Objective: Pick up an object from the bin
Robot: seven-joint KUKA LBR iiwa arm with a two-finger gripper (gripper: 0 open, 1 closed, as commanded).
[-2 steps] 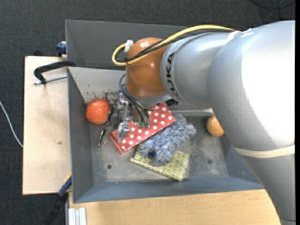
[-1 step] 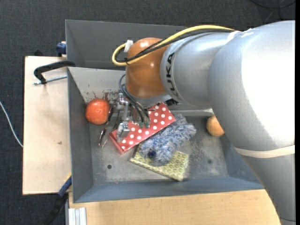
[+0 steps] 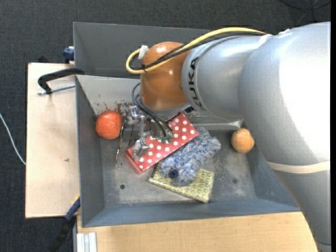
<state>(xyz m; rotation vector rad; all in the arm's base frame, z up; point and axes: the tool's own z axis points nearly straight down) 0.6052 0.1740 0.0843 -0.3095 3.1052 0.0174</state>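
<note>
Item: gripper (image 3: pixel 131 143), low in the left half of the bin (image 3: pixel 105 41), set over the left end of a flat red polka-dot piece (image 3: pixel 176 138); its metal parts overlap that end of the piece. State of the gripper: cannot be told, open or closed, as wrist hardware and wiring crowd the spot. Held contents: none can be made out. The red polka-dot piece is rectangular, white dots on red, and lies flat on the bin floor near the middle, running on a diagonal from lower left to upper right, with its upper right part under the wrist. Just left of the gripper, near the left wall: an orange-red ball (image 3: pixel 108 125), round, apart from the polka-dot piece. Against the right edge of the polka-dot piece and touching it: a blue-and-white fluffy cloth (image 3: pixel 191 154), bunched. Beneath the cloth, toward the front wall: a yellow-green patterned pad (image 3: pixel 191 185), flat, partly covered by the cloth. Toward the right side of the bin, apart from the cloth: a smaller orange ball (image 3: pixel 242 140), beside the arm. Above the gripper: an orange cover (image 3: pixel 160 83) on the wrist, with a yellow cable (image 3: pixel 210 35) looping over it, and the grey arm (image 3: pixel 273 88) entering from the right.
</note>
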